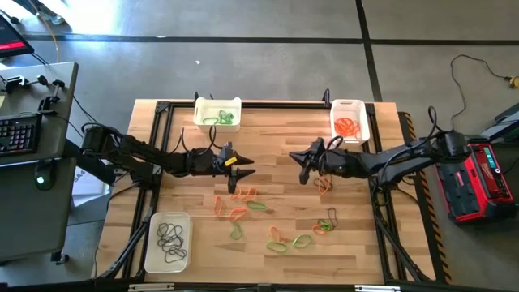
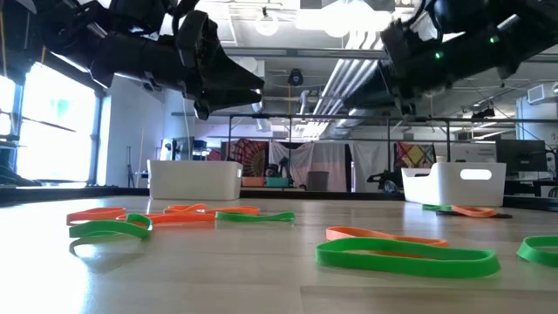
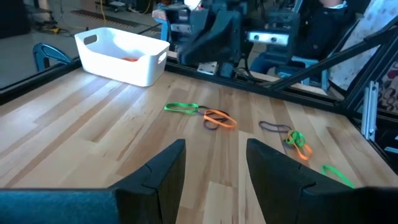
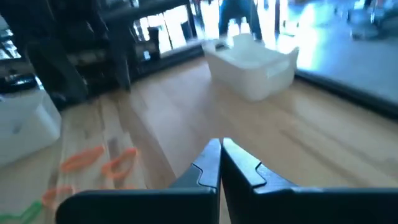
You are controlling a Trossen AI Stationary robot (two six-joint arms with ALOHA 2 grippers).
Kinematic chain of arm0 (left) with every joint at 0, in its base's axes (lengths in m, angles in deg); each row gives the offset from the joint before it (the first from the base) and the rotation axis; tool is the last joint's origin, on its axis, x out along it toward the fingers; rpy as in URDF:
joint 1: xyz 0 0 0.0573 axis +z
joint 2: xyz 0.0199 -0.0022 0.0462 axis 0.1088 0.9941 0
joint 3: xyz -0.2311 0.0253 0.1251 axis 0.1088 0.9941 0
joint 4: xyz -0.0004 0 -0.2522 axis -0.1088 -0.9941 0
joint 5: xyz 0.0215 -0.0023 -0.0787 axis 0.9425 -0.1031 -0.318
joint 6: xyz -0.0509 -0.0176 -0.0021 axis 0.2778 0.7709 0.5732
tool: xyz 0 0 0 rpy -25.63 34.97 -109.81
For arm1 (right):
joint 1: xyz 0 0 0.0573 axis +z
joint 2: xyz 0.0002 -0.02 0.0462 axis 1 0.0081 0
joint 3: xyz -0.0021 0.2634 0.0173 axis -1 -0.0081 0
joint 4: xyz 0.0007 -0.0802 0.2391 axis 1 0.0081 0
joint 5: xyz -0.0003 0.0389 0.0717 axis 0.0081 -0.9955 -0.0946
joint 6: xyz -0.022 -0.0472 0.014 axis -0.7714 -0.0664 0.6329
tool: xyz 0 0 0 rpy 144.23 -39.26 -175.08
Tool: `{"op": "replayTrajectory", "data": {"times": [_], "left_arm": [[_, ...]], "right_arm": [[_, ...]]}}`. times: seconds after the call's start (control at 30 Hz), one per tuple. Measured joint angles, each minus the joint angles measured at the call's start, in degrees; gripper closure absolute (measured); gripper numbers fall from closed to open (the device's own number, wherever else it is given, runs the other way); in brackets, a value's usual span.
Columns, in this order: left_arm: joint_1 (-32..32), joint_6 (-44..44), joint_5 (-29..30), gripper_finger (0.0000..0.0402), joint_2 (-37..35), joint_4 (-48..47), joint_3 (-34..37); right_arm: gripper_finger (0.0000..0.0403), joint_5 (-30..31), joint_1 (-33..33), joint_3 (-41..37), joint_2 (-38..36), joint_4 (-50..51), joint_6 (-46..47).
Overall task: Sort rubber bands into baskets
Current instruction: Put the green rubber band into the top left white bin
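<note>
While the left gripper point(image 1: 241, 166) hovers with fingers parted above the loose rubber bands point(image 1: 243, 203) on the table point(image 1: 268, 138), the right gripper point(image 1: 303, 169) hangs pinched shut and empty, with an orange band point(image 1: 324, 185) just beside it and the orange-filled basket point(image 1: 349, 119) behind.

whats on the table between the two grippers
Nothing: in the high view the stretch of table between the left gripper and the right gripper is bare wood. The loose rubber bands lie nearer the front edge.
</note>
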Motion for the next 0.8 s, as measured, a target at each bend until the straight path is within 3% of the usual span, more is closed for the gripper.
{"op": "replayTrajectory", "data": {"times": [0.2,0.43,0.6,0.8], "left_arm": [[0.01,0.46,0.03,0.0241,0.00,-0.02,-0.02],[0.24,-0.50,1.03,0.0241,0.00,0.00,-0.02],[0.95,-0.45,1.03,0.0241,0.00,0.00,-0.02],[0.93,-0.44,1.08,0.0241,0.00,-0.01,-0.02]], "right_arm": [[0.0374,-0.11,0.00,0.00,-0.03,19.62,9.88],[0.0301,4.41,-1.59,0.00,-0.03,47.60,28.37],[0.0283,4.62,-3.81,0.00,-0.03,52.74,32.61],[0.0306,0.27,-7.25,0.00,0.69,52.29,31.05]]}}
